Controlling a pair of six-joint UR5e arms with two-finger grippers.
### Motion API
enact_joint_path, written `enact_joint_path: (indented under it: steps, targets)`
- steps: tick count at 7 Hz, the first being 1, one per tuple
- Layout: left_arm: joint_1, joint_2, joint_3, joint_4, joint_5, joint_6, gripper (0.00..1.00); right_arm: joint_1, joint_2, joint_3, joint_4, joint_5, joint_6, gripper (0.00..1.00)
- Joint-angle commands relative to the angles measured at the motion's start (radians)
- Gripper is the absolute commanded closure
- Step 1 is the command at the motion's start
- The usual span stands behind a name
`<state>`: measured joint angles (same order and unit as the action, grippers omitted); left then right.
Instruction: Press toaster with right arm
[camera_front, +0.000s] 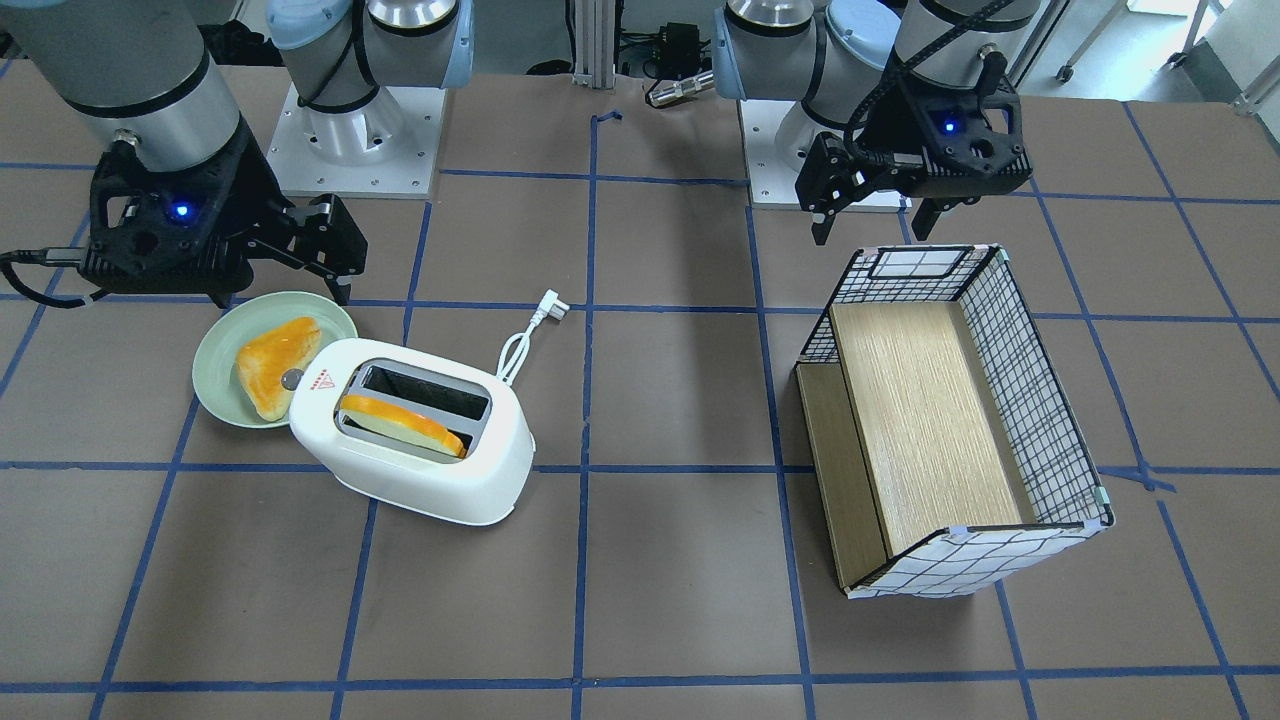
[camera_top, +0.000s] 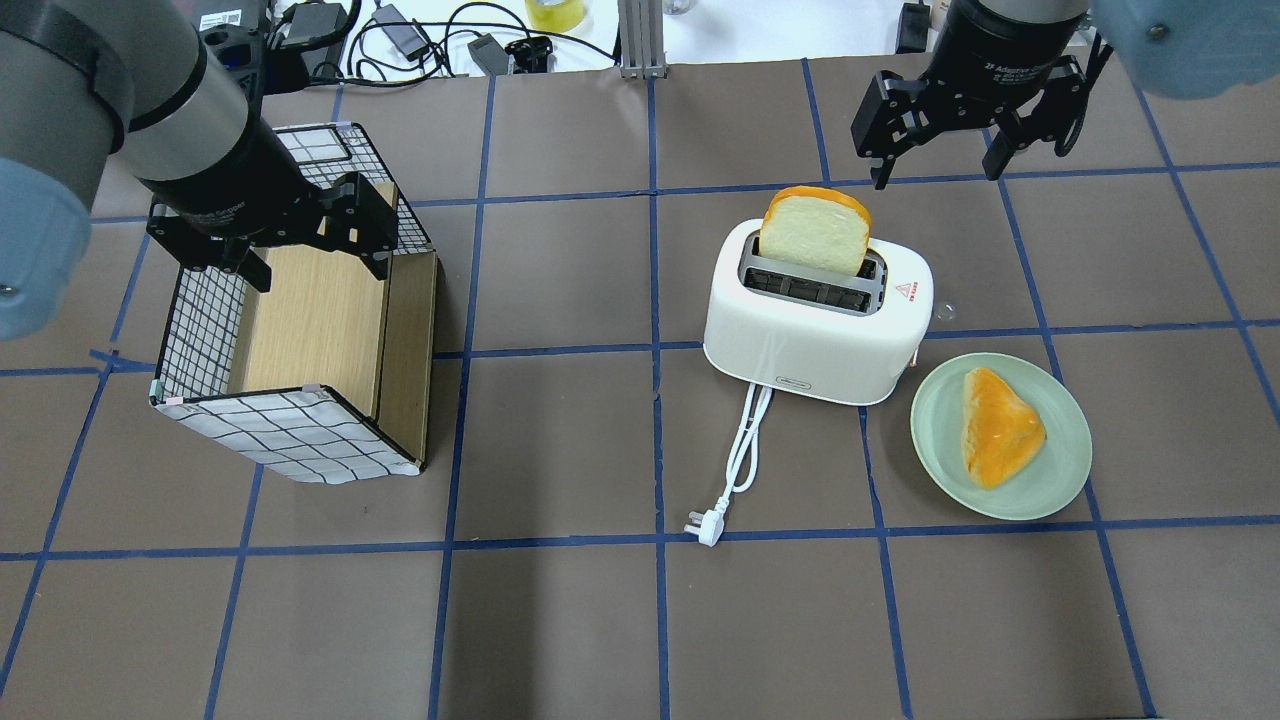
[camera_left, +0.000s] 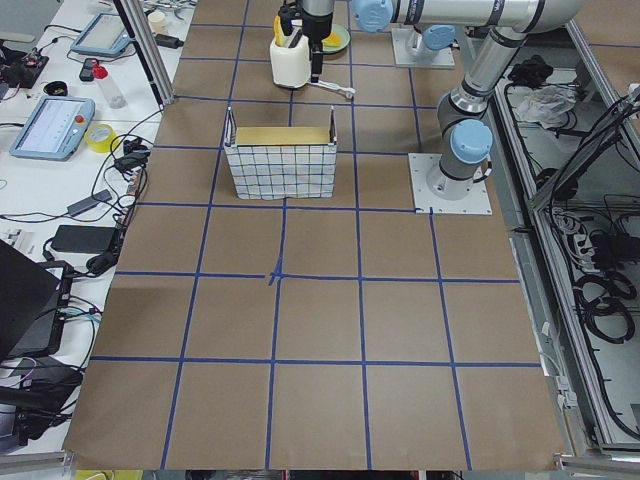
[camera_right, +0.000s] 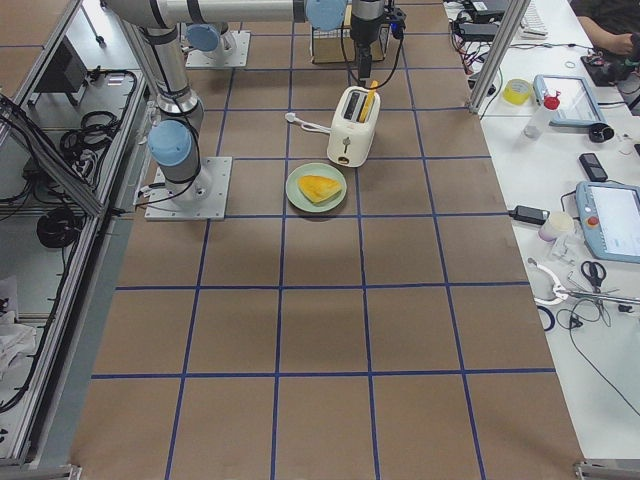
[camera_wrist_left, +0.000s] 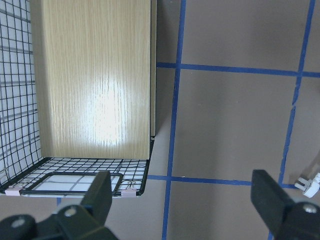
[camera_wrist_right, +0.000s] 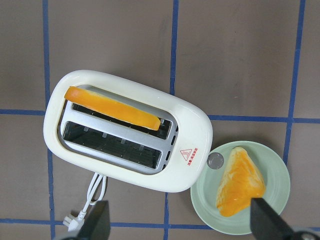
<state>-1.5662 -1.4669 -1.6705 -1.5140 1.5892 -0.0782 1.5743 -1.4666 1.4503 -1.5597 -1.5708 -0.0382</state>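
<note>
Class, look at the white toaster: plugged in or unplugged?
Unplugged. The white rounded plastic toaster has its white plug lying loose on the brown table, in no socket.

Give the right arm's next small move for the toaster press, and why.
Probably lower the right gripper onto the round grey button on the toaster, at its end by the plate. It hangs open, well above, touching nothing; the bread slice stands high in its slot, so nothing looks pressed yet.
</note>
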Motion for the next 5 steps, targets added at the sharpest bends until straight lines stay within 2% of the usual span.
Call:
enact_joint_path:
  steps: [1, 3, 5]
  targets:
    - [0.000, 0.000, 0.000, 0.000, 0.000, 0.000, 0.00, -0.004, 0.000, -0.001, 0.000, 0.000, -0.003, 0.00]
    - [0.000, 0.000, 0.000, 0.000, 0.000, 0.000, 0.00, -0.060, 0.002, 0.001, 0.003, 0.002, -0.104, 0.00]
    - [0.000, 0.000, 0.000, 0.000, 0.000, 0.000, 0.00, -0.160, 0.000, 0.018, 0.015, 0.023, -0.225, 0.07]
